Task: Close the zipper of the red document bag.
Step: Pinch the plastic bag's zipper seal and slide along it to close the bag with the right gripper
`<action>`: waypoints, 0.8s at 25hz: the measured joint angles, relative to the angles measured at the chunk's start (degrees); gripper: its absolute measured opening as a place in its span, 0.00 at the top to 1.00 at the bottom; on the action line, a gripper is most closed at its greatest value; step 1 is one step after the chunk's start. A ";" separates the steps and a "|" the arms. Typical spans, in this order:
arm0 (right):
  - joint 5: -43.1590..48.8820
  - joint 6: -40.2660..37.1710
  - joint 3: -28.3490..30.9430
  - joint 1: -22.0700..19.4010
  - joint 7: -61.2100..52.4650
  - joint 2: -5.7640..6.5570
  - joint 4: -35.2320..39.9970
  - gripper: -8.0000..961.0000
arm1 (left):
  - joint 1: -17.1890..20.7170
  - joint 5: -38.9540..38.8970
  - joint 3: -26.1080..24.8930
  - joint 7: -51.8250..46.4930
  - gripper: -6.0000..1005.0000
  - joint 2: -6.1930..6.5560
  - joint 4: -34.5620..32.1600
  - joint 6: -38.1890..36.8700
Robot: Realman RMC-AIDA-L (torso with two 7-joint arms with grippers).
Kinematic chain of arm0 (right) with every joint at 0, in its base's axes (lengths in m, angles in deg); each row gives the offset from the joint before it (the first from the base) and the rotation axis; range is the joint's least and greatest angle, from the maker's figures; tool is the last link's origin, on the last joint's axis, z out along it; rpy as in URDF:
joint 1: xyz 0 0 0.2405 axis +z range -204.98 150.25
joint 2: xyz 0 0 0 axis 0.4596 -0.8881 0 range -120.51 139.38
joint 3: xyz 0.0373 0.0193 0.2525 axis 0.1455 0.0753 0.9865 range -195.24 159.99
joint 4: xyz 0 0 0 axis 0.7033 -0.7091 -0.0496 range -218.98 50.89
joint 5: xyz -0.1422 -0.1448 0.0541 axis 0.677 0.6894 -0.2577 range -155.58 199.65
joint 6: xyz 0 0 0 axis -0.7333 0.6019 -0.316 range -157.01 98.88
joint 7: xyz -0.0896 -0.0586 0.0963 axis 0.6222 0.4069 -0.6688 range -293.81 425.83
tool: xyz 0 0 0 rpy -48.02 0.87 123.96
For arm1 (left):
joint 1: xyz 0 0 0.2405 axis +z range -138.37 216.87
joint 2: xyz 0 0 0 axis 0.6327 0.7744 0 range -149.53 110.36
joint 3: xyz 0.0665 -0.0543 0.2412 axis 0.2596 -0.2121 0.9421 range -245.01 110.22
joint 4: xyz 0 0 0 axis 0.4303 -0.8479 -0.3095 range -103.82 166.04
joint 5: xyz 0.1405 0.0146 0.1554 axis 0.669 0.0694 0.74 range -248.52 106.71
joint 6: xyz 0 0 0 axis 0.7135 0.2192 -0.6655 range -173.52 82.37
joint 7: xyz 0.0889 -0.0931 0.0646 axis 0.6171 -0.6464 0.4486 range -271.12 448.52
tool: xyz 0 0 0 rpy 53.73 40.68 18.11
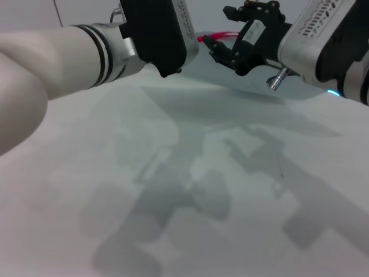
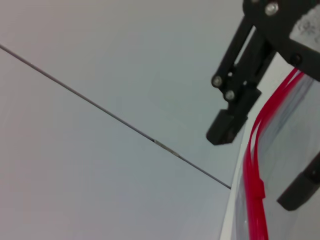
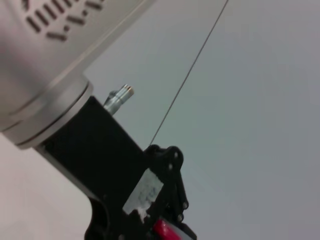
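The red document bag [image 1: 230, 78] hangs pale and translucent above the far side of the table, with its red zipper [image 1: 210, 38] along the far edge. My right gripper [image 1: 222, 33] is open, one finger on each side of that red edge. The left wrist view shows the same gripper [image 2: 262, 160] with its fingers [image 2: 227, 127] straddling the zipper [image 2: 255, 175], whose two red strips run apart. My left gripper [image 1: 164, 66] is closed on the zipper's end, its tip hidden behind its own black body. In the right wrist view a bit of red [image 3: 164, 231] shows at its tip [image 3: 175, 220].
A white cloth-covered table [image 1: 184, 202] fills the foreground, crossed by the arms' shadows. A pale wall with a thin dark seam [image 2: 100, 107] stands behind the bag. A small metal stud [image 1: 275, 82] juts from the right wrist.
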 joint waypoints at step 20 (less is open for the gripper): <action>3.79 7.56 -3.29 0.21 8.79 -0.24 -2.85 0.41 | -0.70 0.00 0.12 0.21 0.94 -0.28 -0.59 0.06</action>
